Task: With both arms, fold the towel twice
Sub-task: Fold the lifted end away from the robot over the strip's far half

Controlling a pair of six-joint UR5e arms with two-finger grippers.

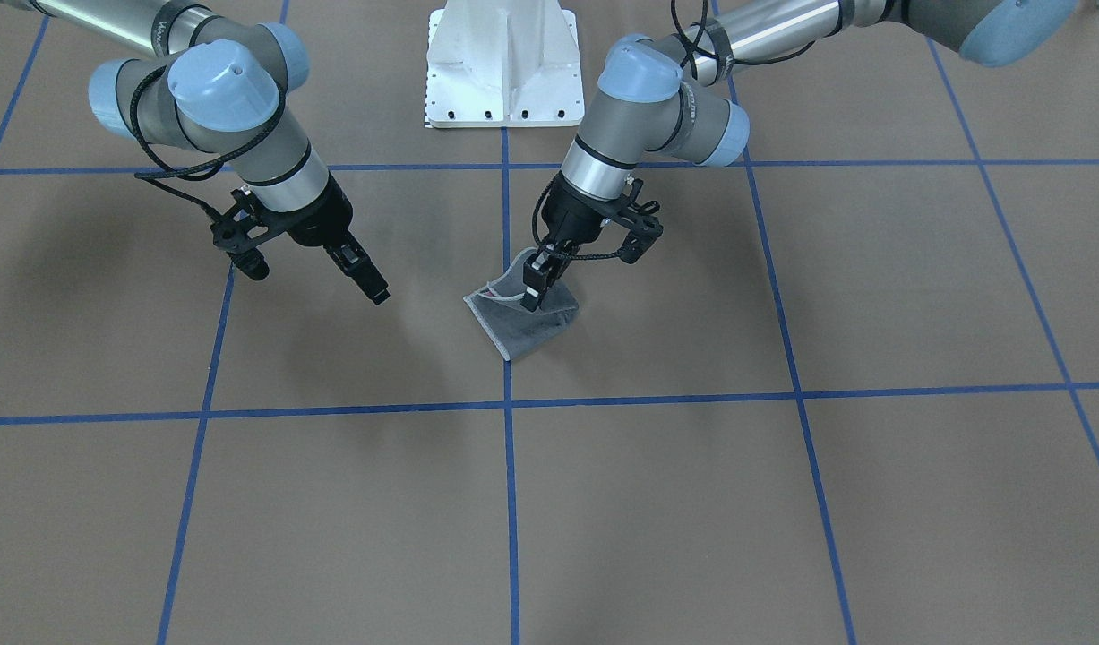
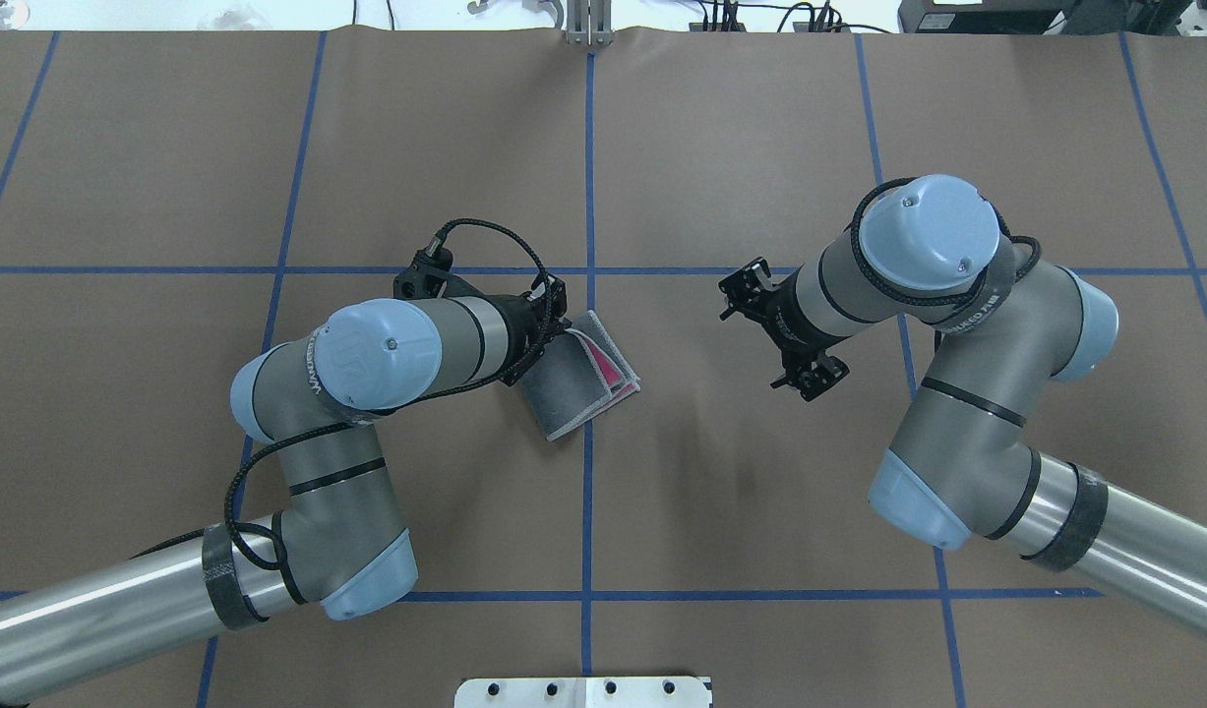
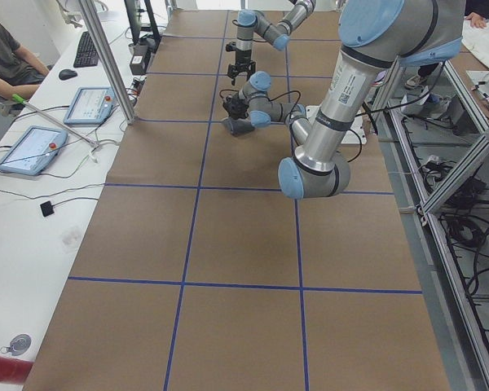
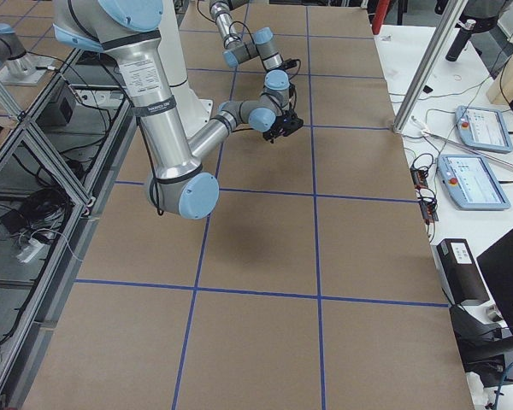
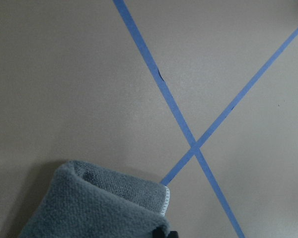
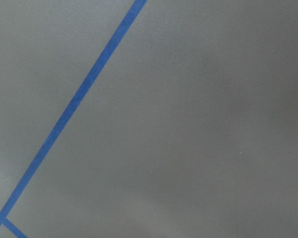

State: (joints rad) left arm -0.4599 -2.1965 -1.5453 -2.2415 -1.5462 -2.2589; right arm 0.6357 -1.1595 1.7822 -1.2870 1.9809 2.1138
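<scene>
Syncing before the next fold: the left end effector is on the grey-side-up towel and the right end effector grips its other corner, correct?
Not quite. The right end effector grips nothing: it hangs over the table, apart from the towel. The exterior front-facing view shows it. The left end effector is on the grey-side-up towel, as you said.

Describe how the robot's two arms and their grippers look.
The left arm and right arm match: silver-grey tubes, grey joint housings with round light blue caps, black rings at the seams, lettered bands near the wrists. A black braided cable runs along each, strapped on. The left gripper and right gripper are black, with narrow fingers.
</scene>
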